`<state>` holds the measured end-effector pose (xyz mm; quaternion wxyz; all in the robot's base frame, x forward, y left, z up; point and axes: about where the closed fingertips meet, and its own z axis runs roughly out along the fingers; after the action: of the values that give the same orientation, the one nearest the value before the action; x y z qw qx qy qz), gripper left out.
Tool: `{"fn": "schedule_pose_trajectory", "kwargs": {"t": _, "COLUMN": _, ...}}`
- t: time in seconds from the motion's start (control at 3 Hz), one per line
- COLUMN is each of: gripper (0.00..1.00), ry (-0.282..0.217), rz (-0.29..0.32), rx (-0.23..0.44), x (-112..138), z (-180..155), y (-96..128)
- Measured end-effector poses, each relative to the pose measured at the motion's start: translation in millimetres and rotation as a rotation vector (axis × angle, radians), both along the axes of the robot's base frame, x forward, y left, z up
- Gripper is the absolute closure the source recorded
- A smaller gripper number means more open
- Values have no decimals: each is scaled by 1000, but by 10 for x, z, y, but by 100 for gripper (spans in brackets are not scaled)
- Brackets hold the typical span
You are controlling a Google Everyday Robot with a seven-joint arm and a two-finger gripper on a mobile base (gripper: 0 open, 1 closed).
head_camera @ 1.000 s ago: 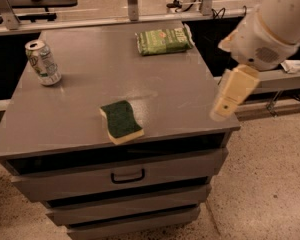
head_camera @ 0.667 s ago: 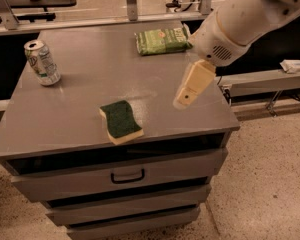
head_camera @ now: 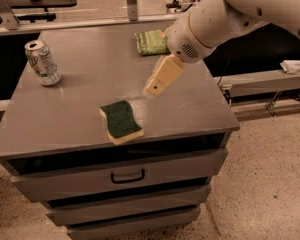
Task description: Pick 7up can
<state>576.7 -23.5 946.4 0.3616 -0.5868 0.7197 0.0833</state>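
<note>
Inspection of the work surface, viewed from the near side of the cabinet.

1. The 7up can [head_camera: 42, 63] stands at the far left of the grey cabinet top [head_camera: 85, 96], near the left edge. There is bare surface all round it and nothing touches it. In my judgement this leaves it open to a grasp from the right or from above.

2. Orientation: the can is upright on its base. Its long axis is vertical, the silver top faces up, and the green markings face the near side. I judge that a grasp would need to close across the round body, not along its length.

3. The gripper [head_camera: 153, 86] hangs over the middle of the top, angled down and to the left from the white arm [head_camera: 215, 19], which reaches in from the far right. It is above the surface and just beyond the far right corner of the sponge [head_camera: 121, 121], and it is well apart from the can. I cannot tell whether it is open or closed. I see nothing held in it.

4. The leftward slant is consistent with an approach toward the can. The pick is not yet made.

5. Other items: the sponge lies flat near the front edge with its green side up. The green snack bag [head_camera: 151, 42] lies at the far edge, partly behind the arm. Neither lies on a straight line between the gripper and the can.
</note>
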Motion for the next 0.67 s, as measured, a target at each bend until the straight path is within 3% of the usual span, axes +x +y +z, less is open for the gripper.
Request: {"fn": "schedule_pose_trajectory", "kwargs": {"t": 0.67, "gripper": 0, "ry": -14, "rz": 5, "rx": 25, "x": 54, "z": -55, "y": 109}}
